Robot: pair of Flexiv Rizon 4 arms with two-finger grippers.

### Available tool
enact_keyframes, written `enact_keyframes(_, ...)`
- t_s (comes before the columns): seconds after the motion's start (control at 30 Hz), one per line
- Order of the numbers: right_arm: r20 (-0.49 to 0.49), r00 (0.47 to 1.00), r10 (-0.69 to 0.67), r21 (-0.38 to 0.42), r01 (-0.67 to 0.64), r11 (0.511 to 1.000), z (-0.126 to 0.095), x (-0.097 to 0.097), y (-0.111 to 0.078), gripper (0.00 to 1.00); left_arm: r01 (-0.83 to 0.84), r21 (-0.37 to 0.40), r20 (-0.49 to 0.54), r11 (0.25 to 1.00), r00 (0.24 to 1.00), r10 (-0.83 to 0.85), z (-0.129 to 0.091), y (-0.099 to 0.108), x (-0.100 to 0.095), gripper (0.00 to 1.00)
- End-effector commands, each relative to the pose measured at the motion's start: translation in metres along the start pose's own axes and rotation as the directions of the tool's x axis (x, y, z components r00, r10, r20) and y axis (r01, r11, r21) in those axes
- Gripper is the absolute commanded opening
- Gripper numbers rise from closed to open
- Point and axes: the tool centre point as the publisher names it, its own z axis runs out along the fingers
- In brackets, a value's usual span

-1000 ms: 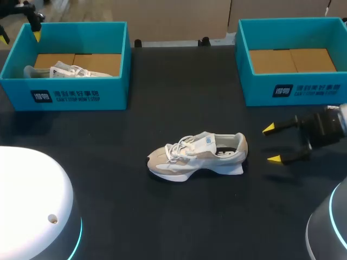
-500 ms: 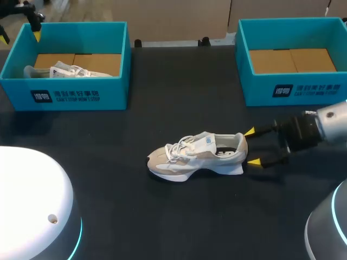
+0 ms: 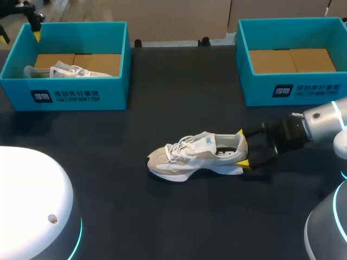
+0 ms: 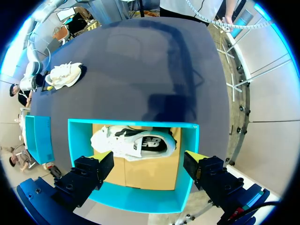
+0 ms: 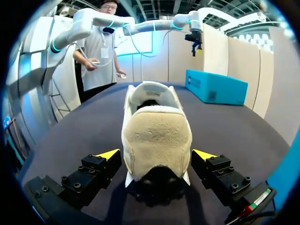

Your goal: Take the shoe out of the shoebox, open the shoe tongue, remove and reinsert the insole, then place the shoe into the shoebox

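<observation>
**Head view.** The shoe [image 3: 198, 154] lies on its sole at mid-table [image 3: 162, 216], toe toward the left arm's side. The right gripper [image 3: 242, 147] has advanced from well clear of the shoe one second ago to the heel, with one yellow tip on each side of it. The shoe has not shifted. The left gripper [image 3: 20, 37] remains above the far corner of the left shoebox [image 3: 81, 97], which holds a second shoe [image 3: 59, 71]. The right shoebox [image 3: 293, 92] shows only its cardboard floor.

**Left wrist view.** The left gripper's fingers are spread wide above the left shoebox, gripping nothing. The second shoe lies on its sole below them.

**Right wrist view.** The heel sits between the spread fingers of the right gripper. A narrow gap shows at each tip, so nothing is clamped.
</observation>
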Motion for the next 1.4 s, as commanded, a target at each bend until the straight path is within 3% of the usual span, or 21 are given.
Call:
enact_keyframes(0.03, -0.006, 1.000, 0.001, -0.007, -0.001, 1.000, 0.014, -0.002, -0.002, 1.00, -0.001, 0.001, -0.003, 1.000, 1.000, 0.001, 0.000, 0.000, 0.000, 1.00)
enact_keyframes(0.8, 0.012, 0.999, -0.030, -0.041, 0.030, 0.999, 0.044, -0.005, -0.014, 1.00, -0.001, 0.001, -0.003, 1.000, 1.000, 0.001, 0.000, 0.000, 0.000, 1.00)
enact_keyframes(0.87, 0.013, 1.000, -0.027, -0.039, 0.028, 0.999, 0.044, -0.004, -0.015, 0.30, -0.001, 0.001, -0.003, 1.000, 1.000, 0.001, 0.000, 0.000, 0.000, 1.00)
enact_keyframes(0.9, 0.014, 1.000, -0.026, -0.038, 0.027, 0.999, 0.044, -0.004, -0.015, 0.00, -0.001, 0.001, -0.003, 1.000, 1.000, 0.001, 0.000, 0.000, 0.000, 1.00)
enact_keyframes(1.4, 0.015, 1.000, -0.025, -0.028, 0.026, 0.999, 0.045, -0.004, -0.014, 0.00, -0.001, 0.001, -0.003, 1.000, 1.000, 0.001, 0.000, 0.000, 0.000, 1.00)
